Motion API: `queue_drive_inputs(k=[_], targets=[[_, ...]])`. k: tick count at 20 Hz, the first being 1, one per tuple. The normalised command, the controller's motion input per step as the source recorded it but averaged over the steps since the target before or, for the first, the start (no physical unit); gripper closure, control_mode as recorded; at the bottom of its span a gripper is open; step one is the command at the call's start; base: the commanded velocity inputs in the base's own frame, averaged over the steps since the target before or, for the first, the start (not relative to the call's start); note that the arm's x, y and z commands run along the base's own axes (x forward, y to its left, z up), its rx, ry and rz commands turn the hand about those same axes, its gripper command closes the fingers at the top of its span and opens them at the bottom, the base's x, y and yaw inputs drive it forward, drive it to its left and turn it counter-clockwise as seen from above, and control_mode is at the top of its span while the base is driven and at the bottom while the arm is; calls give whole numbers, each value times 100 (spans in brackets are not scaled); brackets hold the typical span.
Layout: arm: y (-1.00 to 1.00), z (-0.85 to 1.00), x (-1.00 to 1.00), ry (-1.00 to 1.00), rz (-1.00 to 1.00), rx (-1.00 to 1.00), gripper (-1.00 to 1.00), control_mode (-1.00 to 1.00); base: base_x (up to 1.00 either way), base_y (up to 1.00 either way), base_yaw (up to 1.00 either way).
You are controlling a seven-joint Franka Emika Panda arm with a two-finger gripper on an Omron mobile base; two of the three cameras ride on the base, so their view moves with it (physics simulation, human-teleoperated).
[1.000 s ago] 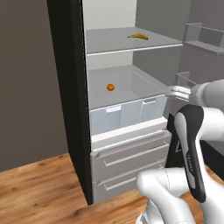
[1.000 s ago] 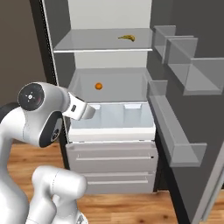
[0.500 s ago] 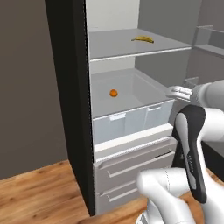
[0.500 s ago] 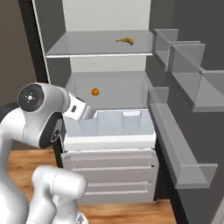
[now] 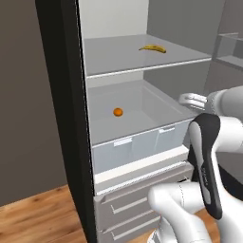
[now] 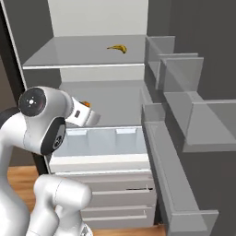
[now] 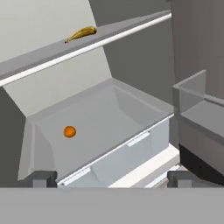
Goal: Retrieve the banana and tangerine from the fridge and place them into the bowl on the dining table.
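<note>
with the gripper (image 7: 112, 177) spread wide and empty before the fridge (image 5: 61, 118), reaching for the tangerine (image 7: 69, 131) risks nudging it so it rolls.

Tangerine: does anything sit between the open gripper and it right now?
Nothing visible blocks it. The fridge door is open, the tangerine lies alone on the lower shelf, and the gripper faces it, jaws open, from outside.
</note>
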Motion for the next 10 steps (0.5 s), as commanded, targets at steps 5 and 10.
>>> queue_drive_inputs(k=[5, 10], targets=[[0, 0, 0, 0, 0, 0, -100, 100, 28, -23, -4], [0, 0, 0, 0, 0, 0, -100, 100, 77, 12, -3]])
